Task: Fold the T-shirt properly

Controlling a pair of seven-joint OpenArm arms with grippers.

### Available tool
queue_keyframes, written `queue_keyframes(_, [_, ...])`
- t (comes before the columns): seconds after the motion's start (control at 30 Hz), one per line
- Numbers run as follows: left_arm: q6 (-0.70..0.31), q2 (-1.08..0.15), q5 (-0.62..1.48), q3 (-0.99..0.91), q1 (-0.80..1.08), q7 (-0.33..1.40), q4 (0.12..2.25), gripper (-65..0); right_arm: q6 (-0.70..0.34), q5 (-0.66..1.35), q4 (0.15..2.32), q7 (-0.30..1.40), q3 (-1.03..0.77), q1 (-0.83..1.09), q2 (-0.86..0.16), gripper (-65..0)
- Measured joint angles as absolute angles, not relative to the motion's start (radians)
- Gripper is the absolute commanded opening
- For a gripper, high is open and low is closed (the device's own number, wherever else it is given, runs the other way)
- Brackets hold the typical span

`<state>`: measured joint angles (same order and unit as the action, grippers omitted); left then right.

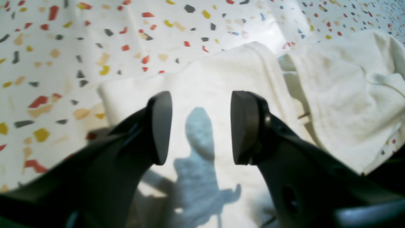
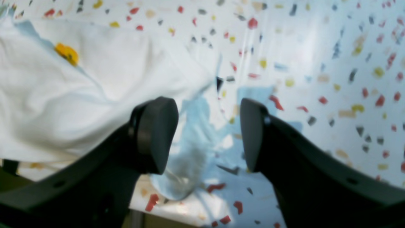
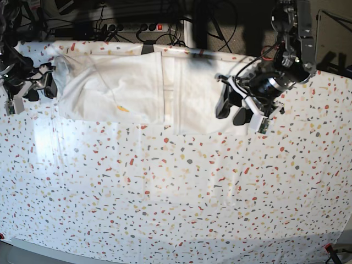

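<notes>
The white T-shirt (image 3: 137,91) lies partly folded along the table's far edge, plain side mostly up, with a bit of yellow print (image 3: 123,109) showing. My left gripper (image 3: 231,108) is open and empty well above the shirt's right end; in the left wrist view (image 1: 201,126) white cloth (image 1: 221,79) lies between and under its fingers. My right gripper (image 3: 41,88) is open and empty at the shirt's left end; in the right wrist view (image 2: 208,133) the shirt (image 2: 63,91) lies left of the fingers, with tablecloth under them.
The white speckled tablecloth (image 3: 176,192) covers the whole table. Cables and a power strip (image 3: 137,27) lie behind the far edge. The table's edge (image 2: 177,215) is close below my right gripper in the right wrist view.
</notes>
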<state>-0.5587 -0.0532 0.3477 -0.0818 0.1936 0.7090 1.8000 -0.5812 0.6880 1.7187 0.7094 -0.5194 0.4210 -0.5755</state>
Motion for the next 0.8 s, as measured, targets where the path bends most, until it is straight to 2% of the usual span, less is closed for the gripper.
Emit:
queue_keyframes(0.13, [-0.561, -0.052, 0.351, -0.081, 0.192, 0.709, 1.8, -35.6, -0.686, 0.753, 1.524, 0.908, -0.521, 0.284, -0.575, -29.9])
queue_keyframes(0.23, [-0.561, -0.051, 0.351, -0.079, 0.194, 0.71, 1.8, -35.6, -0.693, 0.782, 1.414, 1.009, -0.519, 0.179, -0.574, -29.9])
queue_keyframes(0.6, [-0.561, -0.053, 0.351, -0.08, 0.194, 0.709, 1.8, -35.6, -0.701, 0.823, 1.111, 1.12, -0.531, 0.016, -0.574, -29.9])
queue_keyframes(0.7, [-0.561, -0.052, 0.352, -0.08, 0.194, 0.709, 1.8, -35.6, -0.701, 0.907, 1.1, 1.168, -0.537, 0.017, -0.564, -29.9])
queue_keyframes(0.8, [-0.561, -0.052, 0.352, -0.08, 0.194, 0.709, 1.8, -35.6, -0.701, 1.092, 1.097, 1.326, -0.529, 0.017, -0.54, -29.9])
